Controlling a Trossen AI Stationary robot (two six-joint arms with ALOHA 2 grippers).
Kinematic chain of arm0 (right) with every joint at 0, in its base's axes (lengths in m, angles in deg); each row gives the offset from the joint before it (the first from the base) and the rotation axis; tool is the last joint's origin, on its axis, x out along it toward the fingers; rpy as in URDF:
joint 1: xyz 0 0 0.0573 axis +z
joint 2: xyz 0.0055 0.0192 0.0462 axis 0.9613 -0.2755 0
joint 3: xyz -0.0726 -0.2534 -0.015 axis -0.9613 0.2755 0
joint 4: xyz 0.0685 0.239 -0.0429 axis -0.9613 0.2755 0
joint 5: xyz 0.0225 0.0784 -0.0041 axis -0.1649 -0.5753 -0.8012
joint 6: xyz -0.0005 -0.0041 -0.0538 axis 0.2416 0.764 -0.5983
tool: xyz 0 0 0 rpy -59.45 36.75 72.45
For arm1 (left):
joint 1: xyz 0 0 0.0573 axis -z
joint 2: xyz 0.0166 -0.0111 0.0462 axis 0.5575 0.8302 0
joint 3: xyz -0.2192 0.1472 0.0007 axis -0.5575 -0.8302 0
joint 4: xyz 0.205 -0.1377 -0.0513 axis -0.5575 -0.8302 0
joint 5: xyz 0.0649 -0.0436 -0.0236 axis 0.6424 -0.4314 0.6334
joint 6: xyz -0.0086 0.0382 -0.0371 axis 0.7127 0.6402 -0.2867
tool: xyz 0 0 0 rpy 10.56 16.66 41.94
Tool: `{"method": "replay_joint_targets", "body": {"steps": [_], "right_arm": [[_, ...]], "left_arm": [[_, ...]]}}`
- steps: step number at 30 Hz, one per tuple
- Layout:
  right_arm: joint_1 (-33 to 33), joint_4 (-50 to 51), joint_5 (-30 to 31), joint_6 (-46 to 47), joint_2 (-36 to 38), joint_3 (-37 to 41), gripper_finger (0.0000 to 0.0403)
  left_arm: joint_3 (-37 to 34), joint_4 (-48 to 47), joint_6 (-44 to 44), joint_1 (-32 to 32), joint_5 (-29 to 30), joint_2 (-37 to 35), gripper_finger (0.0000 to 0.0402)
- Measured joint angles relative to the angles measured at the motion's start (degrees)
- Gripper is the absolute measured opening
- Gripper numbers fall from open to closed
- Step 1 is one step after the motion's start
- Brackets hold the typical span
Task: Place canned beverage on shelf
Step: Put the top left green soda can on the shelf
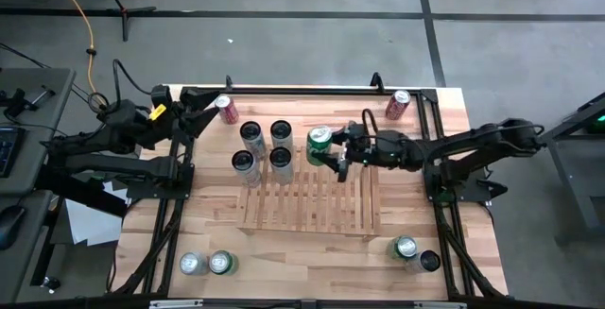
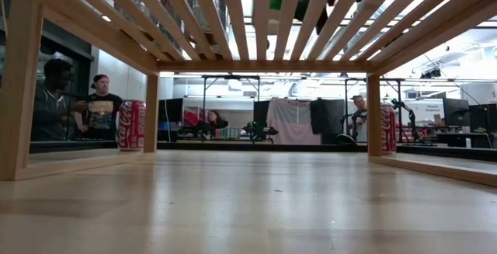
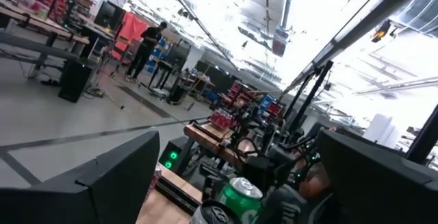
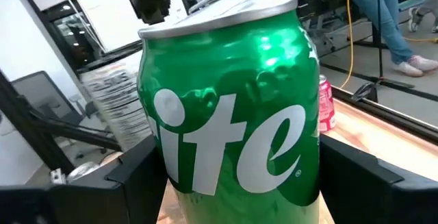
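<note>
Wooden worktop (image 1: 416,186) carries everything under me, and at its middle stands the shelf (image 1: 307,200), a panel of pale slats with gaps between them. From table height I look beneath those slats, with two red cans (image 2: 130,124) on the worktop beyond.

My right arm reaches in from the right side, and my right pincer (image 1: 331,153) is closed round the green can (image 1: 319,145), one finger on each side, at the shelf's far edge. Whether the can rests on the slats or hangs just above them I cannot tell. In my right wrist view the green can (image 4: 233,107) fills nearly everything, upright between my dark fingers (image 4: 373,183).

My left arm waits at the worktop's far left corner, its left pincer (image 1: 194,111) spread wide and holding nothing.

Four silver cans (image 1: 265,150) stand grouped at the shelf's far left corner. One of the two red cans stands near the far right corner, and further cans (image 1: 207,264) stand along the near edge.
</note>
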Motion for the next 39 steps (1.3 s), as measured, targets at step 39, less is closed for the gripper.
{"method": "replay_joint_targets", "body": {"steps": [39], "right_arm": [[-1.07, -6.09, -0.11, -4.22, -11.03, -2.08, 0.0383]], "left_arm": [[0.02, -0.13, -1.54, 0.04, -0.09, 0.0, 0.0388]]}}
